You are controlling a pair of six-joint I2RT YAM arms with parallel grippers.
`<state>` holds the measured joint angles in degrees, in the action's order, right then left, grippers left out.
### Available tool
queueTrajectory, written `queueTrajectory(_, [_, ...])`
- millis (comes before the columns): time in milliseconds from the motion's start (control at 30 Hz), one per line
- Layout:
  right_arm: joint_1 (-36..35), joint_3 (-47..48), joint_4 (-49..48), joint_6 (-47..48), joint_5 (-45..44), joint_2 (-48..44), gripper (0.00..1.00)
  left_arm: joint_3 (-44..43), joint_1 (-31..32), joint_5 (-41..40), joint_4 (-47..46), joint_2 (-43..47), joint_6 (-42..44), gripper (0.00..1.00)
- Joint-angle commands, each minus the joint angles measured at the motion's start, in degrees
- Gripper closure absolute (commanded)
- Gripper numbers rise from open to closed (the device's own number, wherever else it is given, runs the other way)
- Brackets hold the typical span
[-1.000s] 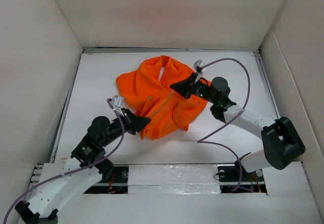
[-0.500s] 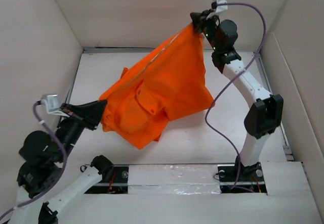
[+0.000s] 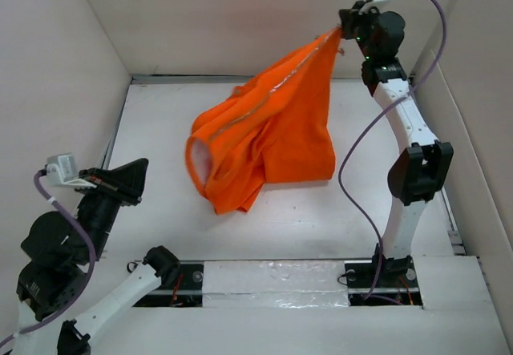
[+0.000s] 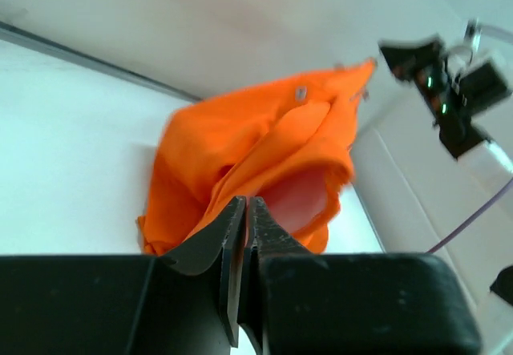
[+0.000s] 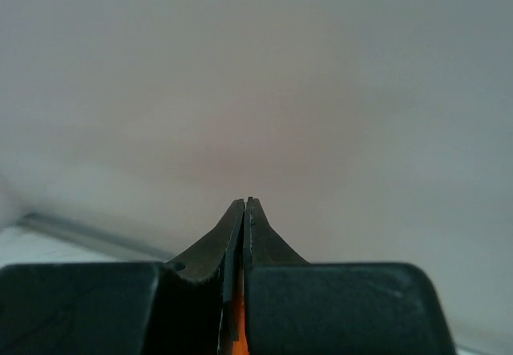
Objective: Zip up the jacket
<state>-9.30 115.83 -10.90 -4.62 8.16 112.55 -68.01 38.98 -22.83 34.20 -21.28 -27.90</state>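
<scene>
1. Top external view: the jacket (image 3: pixel 276 131) is soft, bright orange cloth, floppy and full of folds. It hangs in the air by one top corner, over the middle of the white table (image 3: pixel 160 123).
2. A thin shiny stripe (image 3: pixel 264 98) runs down its long edge. The pale inside shows at a round opening low on the left.
3. The right gripper (image 3: pixel 345 30) is high up by the back wall, pinching that corner. In the right wrist view, orange peeks between its black fingers (image 5: pixel 268 247).
4. The left gripper (image 3: pixel 140 171) is squeezed closed on nothing, well apart from the jacket.
5. Smooth white walls (image 3: pixel 64 66) stand around the table like a box, with the jacket inside.
6. I cannot tell if its low end touches the table.
</scene>
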Motion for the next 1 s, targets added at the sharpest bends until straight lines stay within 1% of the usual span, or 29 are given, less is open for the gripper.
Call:
queueTrajectory(0, [8.3,-1.7,-6.3,6.3,-12.1,0.1,1.0,-0.6,0.0,-5.9,-1.8,2.3,0.6,1.0])
queueTrajectory(100, [8.3,-9.9,-10.0,2.7,-8.7,-2.1,1.0,2.0,0.0,-4.6,-3.5,2.5,-0.6,1.0])
queueTrajectory(133, [8.3,-12.4,-11.8,1.4,-3.7,-2.7,1.0,3.2,0.0,-4.5,-3.8,2.6,-1.4,1.0])
queueTrajectory(167, [8.3,-16.8,-12.5,-1.3,-1.4,-3.2,1.0,3.8,0.0,-4.5,-4.1,2.6,-1.8,1.0])
queueTrajectory(200, [8.3,-19.2,-13.2,-2.6,0.3,-3.7,0.82,4.4,0.0,-3.8,-4.9,2.6,-2.2,1.0])
queueTrajectory(233, [7.7,-21.6,-14.2,-3.5,2.7,-5.6,0.68,5.1,0.0,-3.4,-5.4,2.4,-2.7,1.0])
queueTrajectory(267, [7.7,-26.2,-14.9,-5.0,3.6,-6.8,0.56,5.3,0.0,-2.8,-5.9,1.6,-2.9,1.0])
queueTrajectory(300, [7.1,-28.7,-15.6,-5.5,3.9,-8.4,0.37,5.5,0.0,-1.4,-6.7,1.1,-3.2,0.97])
queueTrajectory(333, [7.1,-31.1,-16.5,-5.6,3.4,-12.9,0.29,5.9,0.0,-0.8,-6.9,0.0,-3.5,0.89])
queueTrajectory(367, [6.5,-33.3,-16.4,-5.1,2.7,-15.5,0.08,6.1,0.0,-0.3,-7.0,-0.4,-4.3,0.85])
queueTrajectory(400, [5.7,-36.5,-14.8,-4.6,2.2,-20.7,0.0,7.2,0.0,0.7,-8.0,-0.8,-4.7,0.75])
queueTrajectory(433, [5.7,-37.2,-12.9,-4.0,2.2,-23.3,0.0,7.8,0.0,1.5,-8.9,-0.9,-4.9,0.7])
queueTrajectory(500, [3.1,-38.7,-8.5,-0.7,1.0,-28.6,0.0,9.1,0.0,3.0,-11.6,-1.0,-5.2,0.59])
queueTrajectory(533, [2.1,-39.4,-5.2,0.4,-1.1,-31.3,0.0,10.8,0.0,3.6,-12.7,-1.1,-5.4,0.5])
queueTrajectory(567, [1.3,-40.7,-4.3,1.7,-1.9,-37.3,0.0,11.7,0.0,4.3,-14.6,-1.4,-5.6,0.46])
queueTrajectory(600, [0.6,-42.3,-4.1,2.0,-1.9,-40.5,0.0,12.5,0.0,5.4,-15.5,-1.6,-6.3,0.42])
queueTrajectory(633, [-0.4,-46.1,-4.8,2.2,0.8,-43.4,0.0,14.0,0.0,6.6,-16.4,-1.9,-6.6,0.36])
queueTrajectory(667, [-1.2,-47.7,-4.0,2.2,1.3,-46.3,0.0,14.6,0.0,7.5,-17.1,-3.1,-7.0,0.32])
queueTrajectory(700, [-2.1,-49.4,-3.2,2.7,1.4,-51.9,0.0,15.0,0.0,8.9,-18.1,-3.9,-7.7,0.22])
queueTrajectory(733, [-3.3,-52.0,-0.6,3.3,1.2,-54.7,0.0,15.5,0.0,9.8,-18.6,-4.6,-8.0,0.16])
queueTrajectory(767, [-5.2,-53.0,1.4,4.8,1.2,-57.3,0.0,15.6,0.0,10.8,-19.2,-6.1,-8.2,0.15])
queueTrajectory(800, [-6.0,-53.8,3.4,6.1,1.3,-62.8,0.0,15.7,0.0,12.1,-20.2,-6.8,-8.4,0.13])
queueTrajectory(833, [-6.5,-54.6,7.5,6.3,0.7,-65.5,0.0,15.9,0.0,12.7,-20.9,-7.3,-8.7,0.11])
queueTrajectory(900, [-7.0,-56.8,10.5,6.4,0.1,-71.4,0.0,16.3,0.0,14.3,-23.5,-7.6,-8.8,0.1])
queueTrajectory(933, [-7.0,-57.6,12.9,6.3,-1.0,-77.2,0.0,16.3,0.0,14.1,-24.2,-7.6,-8.9,0.1])
queueTrajectory(967, [-7.0,-58.4,14.0,6.5,-1.6,-79.7,0.0,16.3,0.0,14.2,-25.0,-7.0,-8.9,0.1])
